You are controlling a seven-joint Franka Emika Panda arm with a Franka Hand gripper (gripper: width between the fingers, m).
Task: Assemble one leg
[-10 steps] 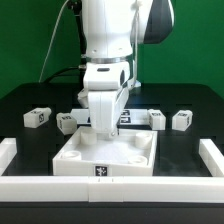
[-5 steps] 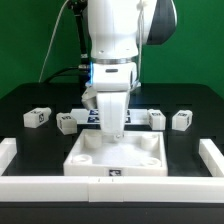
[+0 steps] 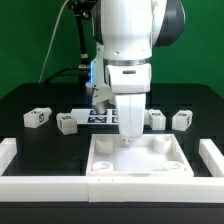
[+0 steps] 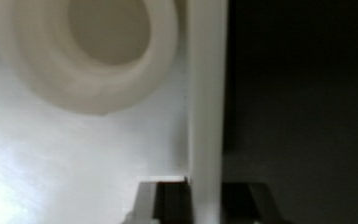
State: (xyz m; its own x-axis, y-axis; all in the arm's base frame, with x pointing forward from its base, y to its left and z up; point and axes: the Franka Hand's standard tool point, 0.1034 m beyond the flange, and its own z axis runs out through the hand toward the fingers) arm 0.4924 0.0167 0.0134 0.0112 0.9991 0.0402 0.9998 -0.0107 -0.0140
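Note:
My gripper (image 3: 130,136) stands upright over the far rim of the large white square tray-like part (image 3: 140,165). In the wrist view my gripper (image 4: 206,205) is shut on that part's thin wall (image 4: 206,100), with one dark finger (image 4: 165,205) on each side and a round corner socket (image 4: 105,40) beside it. Several legs, small white blocks with tags, lie apart in a row behind: two at the exterior view's left (image 3: 37,117) (image 3: 66,123) and two at its right (image 3: 155,119) (image 3: 182,119). None is held.
The marker board (image 3: 98,117) lies behind the tray, partly hidden by the arm. White border walls run along the front (image 3: 40,186), the exterior view's left (image 3: 8,150) and right (image 3: 211,155) of the black table.
My gripper and the tray-like part have moved together toward the exterior view's right. The legs have not moved.

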